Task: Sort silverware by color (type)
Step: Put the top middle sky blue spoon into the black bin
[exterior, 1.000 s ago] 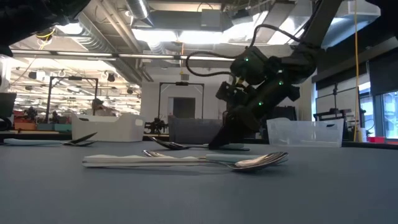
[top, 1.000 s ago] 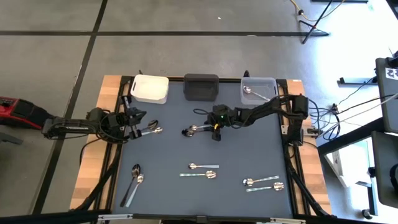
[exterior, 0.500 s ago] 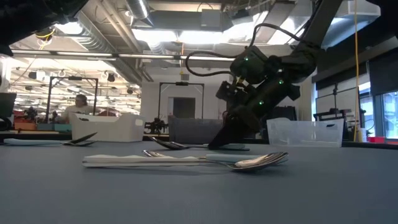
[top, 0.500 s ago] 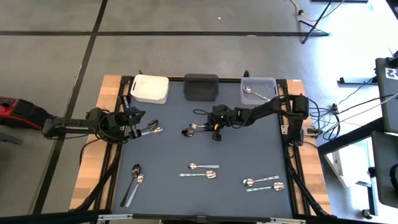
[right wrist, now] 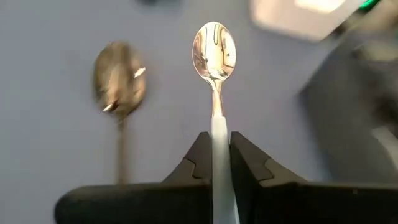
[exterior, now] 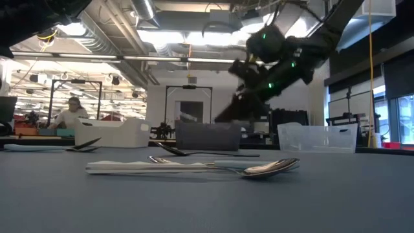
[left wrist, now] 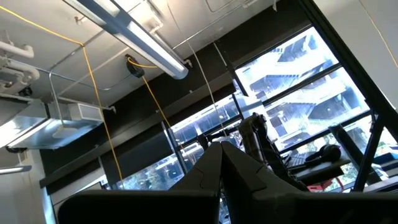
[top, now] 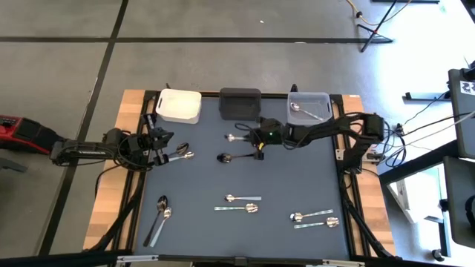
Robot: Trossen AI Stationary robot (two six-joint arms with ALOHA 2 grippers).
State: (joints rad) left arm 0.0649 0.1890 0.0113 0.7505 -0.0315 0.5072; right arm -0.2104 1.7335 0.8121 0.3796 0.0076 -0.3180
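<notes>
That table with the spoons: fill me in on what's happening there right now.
The right gripper is shut on a silver spoon, held off the blue table in front of the black bin. A darker spoon lies on the mat just below it. One spoon sits in the clear bin; the white bin looks empty. Other spoons lie scattered nearer the front edge. The left gripper waits, shut, at the table's left edge beside two spoons.

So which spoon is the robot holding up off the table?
The shiny silver spoon pinched in the right hand, near the black bin. Every other spoon lies flat; the dark spoon stays below.
</notes>
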